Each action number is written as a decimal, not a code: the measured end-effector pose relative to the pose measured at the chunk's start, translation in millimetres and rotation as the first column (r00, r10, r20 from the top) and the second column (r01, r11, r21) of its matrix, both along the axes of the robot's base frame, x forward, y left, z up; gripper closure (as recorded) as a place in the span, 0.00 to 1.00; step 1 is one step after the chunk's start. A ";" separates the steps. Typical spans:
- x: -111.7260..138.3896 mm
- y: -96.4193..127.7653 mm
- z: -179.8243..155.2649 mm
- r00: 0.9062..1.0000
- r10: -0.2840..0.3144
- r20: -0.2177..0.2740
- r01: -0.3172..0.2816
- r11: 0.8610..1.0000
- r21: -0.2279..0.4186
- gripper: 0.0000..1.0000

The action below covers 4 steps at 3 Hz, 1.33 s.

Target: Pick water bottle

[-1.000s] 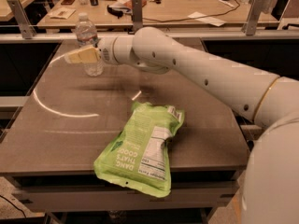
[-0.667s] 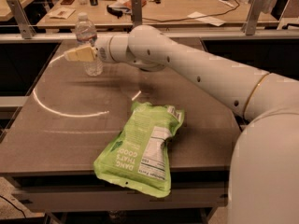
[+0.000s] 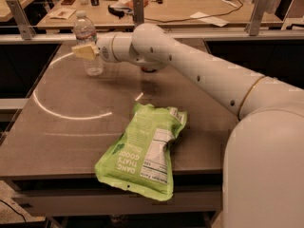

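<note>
Water bottle upright at upper left of grey table. Gripper lies across its middle, grip state cannot be told. 1 green pouch lower centre; cluttered wooden desk behind.

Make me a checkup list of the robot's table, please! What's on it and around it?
Surface: grey table, curved light streak on it.
Job's things: water bottle upright at the far left, white cap on.
Clutter: green snack bag lying flat near the front edge.
Grippers: gripper at the water bottle, level with its middle.
Cables: dark cable on the rear desk.
Surroundings: papers on that desk, metal posts before it.
</note>
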<state>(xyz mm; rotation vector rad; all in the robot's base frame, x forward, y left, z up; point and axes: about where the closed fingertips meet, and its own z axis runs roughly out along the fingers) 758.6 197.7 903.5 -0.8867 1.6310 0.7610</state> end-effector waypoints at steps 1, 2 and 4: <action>-5.7 -6.7 18.9 0.995 0.095 0.043 -0.097 0.994 0.041 0.88; -27.1 -11.8 49.4 0.971 0.213 0.110 -0.220 0.974 0.051 1.00; -54.3 -13.6 63.6 0.944 0.313 0.103 -0.319 0.946 0.049 1.00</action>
